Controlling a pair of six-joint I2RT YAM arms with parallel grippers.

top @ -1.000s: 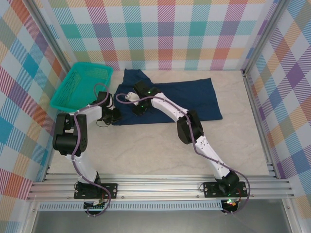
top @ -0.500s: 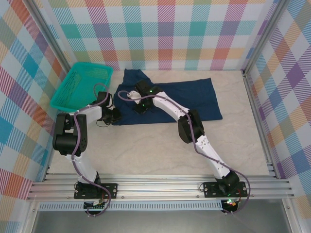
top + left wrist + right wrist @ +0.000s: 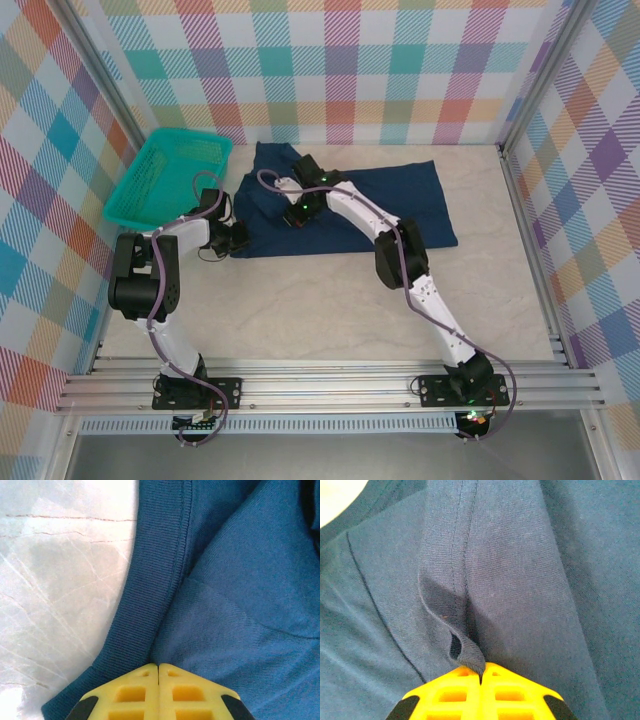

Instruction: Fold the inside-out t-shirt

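Navy t-shirt (image 3: 400, 205) is lying spread out flat along the far edge of the surface (image 3: 300, 310), roughly in the middle; its left end sits just beside the teal basket (image 3: 165, 180), which is parked in the far left corner. Left hand (image 3: 238, 240) is down at the shirt's near left corner, yellow fingers (image 3: 135, 692) squeezed tight together and pinching the cloth right where the ribbed band (image 3: 150, 580) meets the body fabric; right hand (image 3: 297, 214) is a bit further in on the shirt's left part, clamped on a little raised fold with a stitched seam (image 3: 462, 555) running up it.
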